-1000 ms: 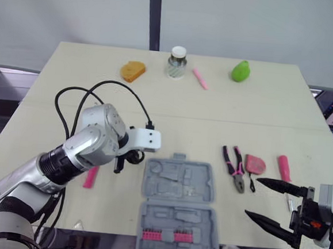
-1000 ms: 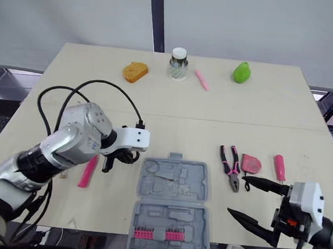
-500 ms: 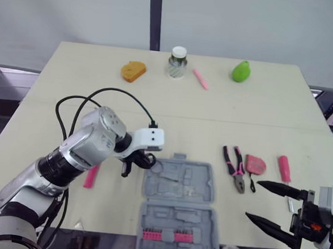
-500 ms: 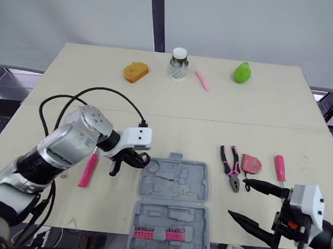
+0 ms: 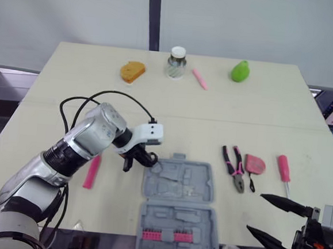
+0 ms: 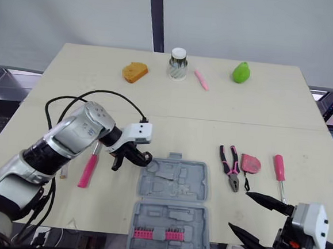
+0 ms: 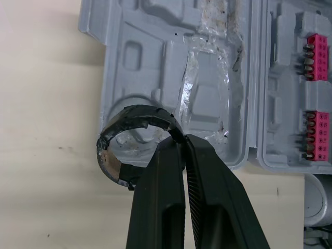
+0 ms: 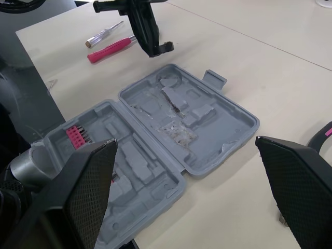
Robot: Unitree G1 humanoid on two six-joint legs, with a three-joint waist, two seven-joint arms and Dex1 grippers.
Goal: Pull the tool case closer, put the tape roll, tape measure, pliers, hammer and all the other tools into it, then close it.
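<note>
The grey tool case [image 5: 179, 187] lies open near the table's front edge, with pink bit holders [image 5: 163, 235] in its near half. My left gripper [image 5: 142, 157] is shut on the rim of a black tape roll [image 7: 136, 112], which hangs over the far left corner of the case [image 7: 155, 46]. To the right of the case lie pink-handled pliers [image 5: 233, 167], a pink tape measure [image 5: 255, 164] and a pink screwdriver [image 5: 282, 167]. My right gripper [image 5: 256, 212] stands open low at the front right, holding nothing.
A pink-handled tool [image 5: 92, 170] lies left of the case, under my left arm. Along the far edge stand an orange bread-like piece [image 5: 132, 71], a jar [image 5: 176, 62], a pink marker [image 5: 199, 78] and a green pear [image 5: 239, 71].
My left gripper has carried the tape roll to the right, up to the case's far left corner. My right gripper has drawn back toward the table's front edge.
</note>
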